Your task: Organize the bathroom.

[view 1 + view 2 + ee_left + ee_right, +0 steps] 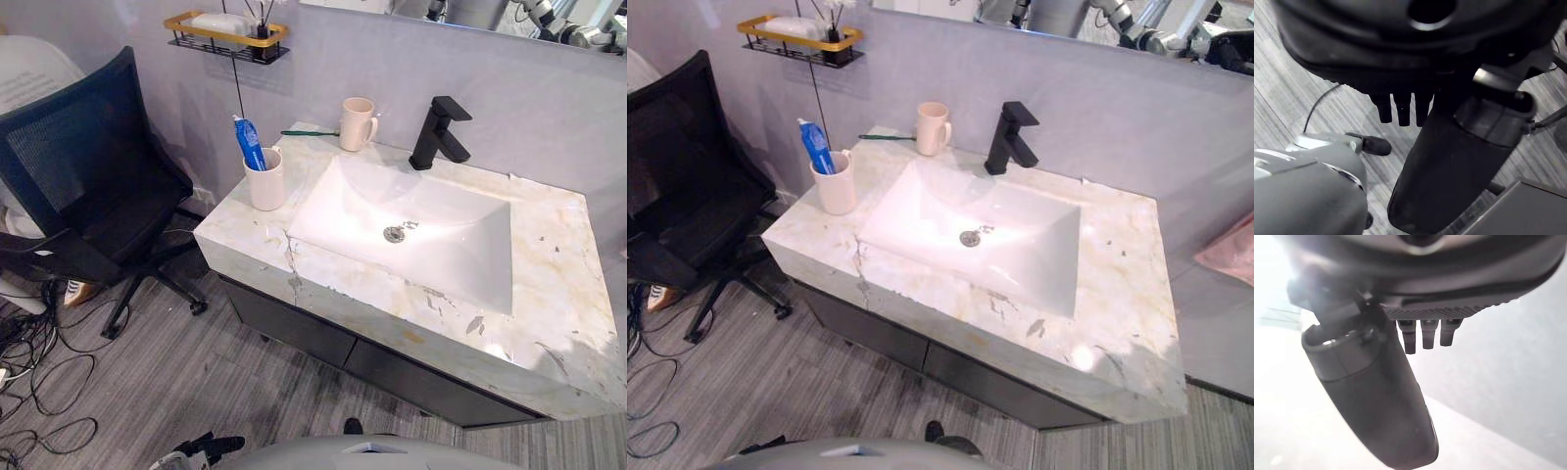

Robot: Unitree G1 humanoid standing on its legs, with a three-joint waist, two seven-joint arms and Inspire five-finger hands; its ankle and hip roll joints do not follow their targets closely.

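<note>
A marble countertop (554, 294) holds a white sink (446, 255) with a black faucet (438, 133) behind it. At the sink's left stands a white cup (265, 180) with a blue toothpaste tube (250, 143) upright in it. A cream mug (357, 123) sits at the back, and a green toothbrush (309, 133) lies flat on the counter beside it. My left hand (1449, 161) hangs over the grey floor, fingers relaxed and holding nothing. Against a pale wall, my right hand (1381, 396) is likewise open and empty.
A gold-rimmed black wall shelf (225, 37) with a white item and a small dark bottle hangs above the counter's left end. A black office chair (88, 186) stands left of the vanity. A pink cloth (1229, 250) hangs at the far right. Dark drawers run under the counter.
</note>
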